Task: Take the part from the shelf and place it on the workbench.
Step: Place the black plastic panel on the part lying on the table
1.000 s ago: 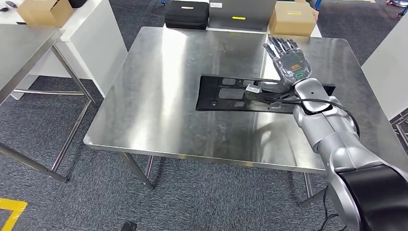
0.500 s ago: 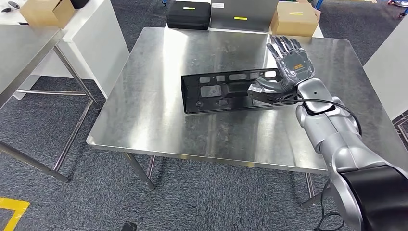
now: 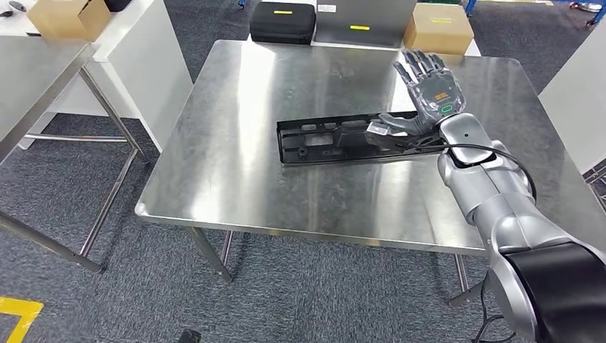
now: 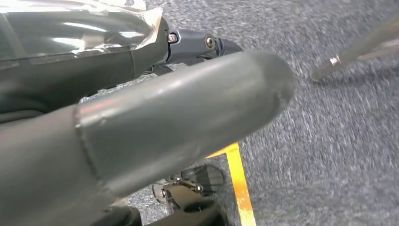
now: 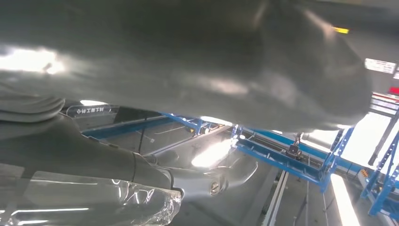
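One black plastic panel (image 3: 336, 138) has dropped flatter onto the desk (image 3: 236, 179) since a moment ago; your right hand (image 3: 427, 100), fingers spread, thumb open over its near end, may withdraw.

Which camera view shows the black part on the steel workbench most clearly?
The head view: the whole black part lies along the workbench, its near end under the right hand's open thumb. In both wrist views I cannot make the part out.
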`<state>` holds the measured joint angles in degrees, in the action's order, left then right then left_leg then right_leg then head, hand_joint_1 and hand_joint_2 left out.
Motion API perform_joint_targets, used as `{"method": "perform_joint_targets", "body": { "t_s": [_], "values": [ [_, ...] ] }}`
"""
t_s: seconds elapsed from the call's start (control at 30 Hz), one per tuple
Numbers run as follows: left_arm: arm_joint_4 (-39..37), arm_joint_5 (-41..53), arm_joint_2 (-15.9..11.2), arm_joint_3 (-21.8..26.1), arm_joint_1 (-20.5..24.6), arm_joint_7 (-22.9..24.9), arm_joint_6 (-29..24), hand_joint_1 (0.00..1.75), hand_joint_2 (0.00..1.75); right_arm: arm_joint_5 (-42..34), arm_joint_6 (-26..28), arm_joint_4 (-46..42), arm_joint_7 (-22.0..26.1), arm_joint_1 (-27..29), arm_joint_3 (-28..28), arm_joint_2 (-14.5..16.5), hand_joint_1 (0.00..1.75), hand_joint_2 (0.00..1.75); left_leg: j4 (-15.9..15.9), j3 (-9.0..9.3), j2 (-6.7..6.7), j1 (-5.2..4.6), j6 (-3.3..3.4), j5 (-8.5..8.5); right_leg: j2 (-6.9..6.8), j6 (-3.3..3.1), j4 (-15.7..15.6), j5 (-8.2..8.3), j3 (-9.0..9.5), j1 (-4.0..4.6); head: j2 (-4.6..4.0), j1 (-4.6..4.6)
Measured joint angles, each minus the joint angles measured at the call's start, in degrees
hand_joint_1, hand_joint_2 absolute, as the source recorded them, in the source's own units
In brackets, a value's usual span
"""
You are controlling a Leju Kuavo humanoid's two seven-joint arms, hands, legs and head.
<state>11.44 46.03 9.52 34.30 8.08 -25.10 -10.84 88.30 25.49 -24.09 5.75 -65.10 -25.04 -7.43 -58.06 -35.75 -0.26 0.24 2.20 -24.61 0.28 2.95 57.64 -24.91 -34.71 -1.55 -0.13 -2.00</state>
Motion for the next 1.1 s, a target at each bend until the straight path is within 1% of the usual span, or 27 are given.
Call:
{"method": "perform_joint_targets", "body": {
  "t_s": [0.03, 0.07, 0.1, 0.13, 0.17, 0.2, 0.23, 0.27, 0.3, 0.33, 0.37, 0.4, 0.47, 0.5, 0.6, 0.67, 0.73, 0.77, 0.83, 0.9, 1.0, 1.03, 1.1],
  "values": [
    [0.0, 0.0, 0.0, 0.0, 0.0, 0.0, 0.0, 0.0, 0.0, 0.0, 0.0, 0.0, 0.0, -0.1, 0.0, -0.1, 0.0, 0.0, 0.5, 0.23, 0.06, -0.03, 0.55, 0.32, -0.05, 0.07, 1.0, -0.64, -0.51, 0.06, 0.0, 0.03],
    [0.0, 0.0, 0.0, 0.0, 0.0, 0.0, 0.0, 0.0, 0.0, 0.0, 0.0, 0.0, 0.0, -0.1, 0.0, -0.3, 0.0, 0.0, 0.9, 0.44, 0.12, -0.03, 1.01, 0.61, -0.1, -0.12, 3.2, -1.86, -1.57, 0.12, 0.0, 0.08],
    [0.0, 0.0, 0.0, 0.0, 0.0, 0.0, 0.0, 0.0, 0.0, 0.0, -0.1, 0.0, 0.0, -0.1, 0.0, -0.5, 0.0, 0.0, 1.2, 0.52, 0.15, -0.08, 1.34, 0.76, -0.16, -0.49, 6.8, -3.53, -3.27, 0.12, 0.0, 0.12],
    [0.0, 0.0, 0.0, 0.1, 0.0, 0.0, 0.0, 0.0, 0.0, 0.0, -0.2, 0.1, 0.0, 0.0, 0.0, -0.6, 0.0, 0.0, 1.2, 0.49, 0.15, -0.17, 1.53, 0.79, -0.15, -0.8, 11.0, -5.19, -5.22, 0.22, 0.0, 0.17],
    [0.0, 0.0, 0.0, 0.1, 0.0, 0.0, 0.0, 0.0, 0.0, 0.0, -0.3, 0.1, 0.0, 0.1, 0.0, -0.8, 0.0, 0.0, 1.2, 0.48, 0.13, -0.3, 1.63, 0.79, -0.14, -0.87, 14.5, -6.36, -6.91, 0.3, 0.0, 0.2],
    [0.0, 0.0, 0.0, 0.1, 0.0, 0.0, 0.0, 0.0, 0.0, 0.0, -0.4, 0.2, -0.1, 0.3, 0.0, -0.9, 0.0, 0.0, 1.1, 0.47, 0.11, -0.43, 1.7, 0.78, -0.14, -0.73, 16.3, -6.73, -7.79, 0.38, 0.0, 0.2],
    [0.0, 0.0, 0.0, 0.1, 0.0, 0.0, 0.0, 0.0, 0.0, 0.0, -0.5, 0.2, -0.4, 0.4, 0.0, -0.9, 0.0, 0.0, 1.1, 0.47, 0.1, -0.57, 1.73, 0.77, -0.14, -0.43, 15.7, -6.2, -7.54, 0.47, 0.0, 0.2],
    [0.0, 0.0, 0.1, 0.1, 0.0, 0.0, 0.1, 0.0, 0.0, 0.0, -0.5, 0.3, -1.0, 0.3, 0.1, -1.0, 0.0, 0.0, 1.0, 0.49, 0.09, -0.71, 1.74, 0.76, -0.16, -0.08, 12.9, -4.92, -6.13, 0.5, 0.0, 0.19],
    [0.0, -0.1, 0.1, 0.1, 0.0, 0.0, 0.1, 0.0, 0.0, -0.1, -0.6, 0.3, -1.9, 0.2, 0.3, -1.3, 0.0, 0.0, 0.9, 0.46, 0.07, -0.83, 1.72, 0.72, -0.23, 0.17, 8.8, -3.34, -4.0, 0.52, 0.0, 0.19],
    [0.0, -0.2, 0.1, 0.2, 0.0, -0.1, 0.2, 0.0, 0.0, -0.2, -0.6, 0.3, -2.9, -0.1, 0.6, -1.7, 0.0, 0.0, 0.6, 0.34, -0.02, -1.05, 1.64, 0.63, -0.31, 0.22, 4.8, -1.99, -2.0, 0.62, 0.0, 0.18],
    [0.0, -0.5, 0.1, 0.3, -0.1, -0.1, 0.3, 0.0, 0.0, -0.4, -0.4, 0.3, -4.0, -0.4, 1.0, -2.5, 0.0, 0.0, 0.4, 0.17, -0.13, -1.24, 1.53, 0.51, -0.38, 0.09, 1.8, -1.02, -0.52, 0.72, 0.0, 0.14],
    [0.0, -0.7, 0.2, 0.5, -0.1, 0.0, 0.4, 0.0, 0.0, -0.7, -0.2, 0.3, -4.9, -0.7, 1.5, -3.5, 0.0, 0.0, 0.1, -0.02, -0.25, -1.43, 1.64, 0.31, -0.45, -0.09, 0.2, -0.53, 0.31, 0.7, 0.0, 0.12],
    [0.0, -1.3, 0.3, 1.0, -0.5, 0.0, 0.6, 0.0, 0.0, -1.9, 0.9, 0.3, -5.7, -0.7, 2.8, -5.9, 0.0, 0.0, -0.2, -0.24, -0.4, -1.53, 2.09, 0.1, -0.47, -0.39, -0.2, -0.3, 0.57, 0.68, 0.0, 0.07],
    [0.0, -1.7, 0.4, 1.3, -0.7, -0.1, 0.6, 0.0, 0.0, -2.6, 1.9, 0.3, -5.6, -0.5, 3.6, -7.3, 0.0, 0.0, -0.2, -0.25, -0.41, -1.5, 2.35, 0.07, -0.47, -0.39, -0.3, -0.26, 0.62, 0.64, 0.0, 0.08],
    [0.0, -2.3, 0.9, 2.2, -0.9, -0.1, 0.6, 0.0, 0.0, -4.7, 5.0, 0.2, -4.6, 1.1, 6.0, -11.2, 0.0, 0.0, -0.1, -0.19, -0.35, -1.37, 2.36, 0.14, -0.43, -0.43, -0.2, -0.25, 0.65, 0.83, 0.0, 0.08],
    [0.0, -2.4, 1.1, 2.7, -1.0, -0.2, 0.6, 0.0, 0.87, -5.1, 5.7, 0.2, -4.2, 2.3, 7.2, -13.1, 0.0, 0.0, -0.1, -0.19, -0.27, -1.35, 2.33, 0.14, -0.35, -0.44, -0.2, -0.25, 0.64, 0.86, 0.0, 0.09],
    [0.0, -2.7, 1.1, 3.0, -1.0, -0.5, 0.8, 0.0, 1.75, -5.2, 5.7, 0.1, -4.3, 3.1, 8.0, -14.3, 0.0, 0.0, -0.1, -0.13, -0.07, -1.35, 2.21, 0.09, -0.13, -0.45, -0.2, -0.25, 0.61, 0.86, 0.0, 0.06],
    [0.0, -2.9, 1.2, 3.2, -0.9, -0.8, 1.0, 0.0, 1.75, -5.4, 5.8, 0.1, -4.5, 3.5, 8.4, -14.8, 0.0, 0.0, -0.1, -0.08, 0.02, -1.34, 2.13, 0.07, -0.04, -0.46, -0.2, -0.26, 0.61, 0.87, 0.0, 0.06],
    [0.0, -3.4, 1.3, 3.7, -0.9, -1.7, 1.3, 0.0, 1.75, -6.5, 6.4, -0.2, -4.6, 4.7, 9.3, -16.1, 0.0, 0.87, -0.1, 0.01, 0.06, -1.33, 2.02, 0.04, -0.03, -0.48, -0.2, -0.28, 0.56, 0.96, 0.0, 0.05],
    [0.0, -4.0, 1.6, 4.3, -0.9, -2.5, 1.3, 0.0, 1.75, -8.8, 8.8, -1.1, -4.0, 7.3, 11.0, -18.4, 0.0, 1.75, -0.1, 0.03, -0.26, -1.34, 1.98, 0.03, -0.36, -0.51, -0.2, -0.34, 0.57, 1.07, 0.0, 0.09],
    [0.0, -4.3, 1.9, 5.1, -1.0, -2.8, 1.2, 0.0, 1.75, -13.1, 12.2, -4.0, -3.0, 14.2, 14.9, -22.9, 0.0, 1.75, -0.1, -0.03, -0.82, -1.36, 1.97, 0.02, -0.9, -0.54, -0.3, -0.43, 0.77, 1.15, 0.0, 0.19],
    [0.0, -4.2, 1.9, 5.2, -1.0, -2.6, 1.1, 0.0, 1.75, -14.3, 12.6, -5.9, -2.9, 17.5, 16.4, -24.2, 0.0, 1.75, -0.1, -0.05, -0.87, -1.37, 1.96, 0.0, -0.97, -0.5, -0.4, -0.45, 0.84, 1.18, 0.0, 0.14],
    [0.0, -3.9, 1.9, 5.5, -1.0, -2.1, 1.0, 0.0, 1.75, -15.8, 12.7, -11.5, -2.8, 26.1, 20.5, -26.7, 0.0, 1.75, 0.0, -0.08, -0.98, -1.41, 1.94, -0.05, -1.13, -0.41, -0.5, -0.5, 0.95, 1.23, 0.0, 0.21]
  ]
}}
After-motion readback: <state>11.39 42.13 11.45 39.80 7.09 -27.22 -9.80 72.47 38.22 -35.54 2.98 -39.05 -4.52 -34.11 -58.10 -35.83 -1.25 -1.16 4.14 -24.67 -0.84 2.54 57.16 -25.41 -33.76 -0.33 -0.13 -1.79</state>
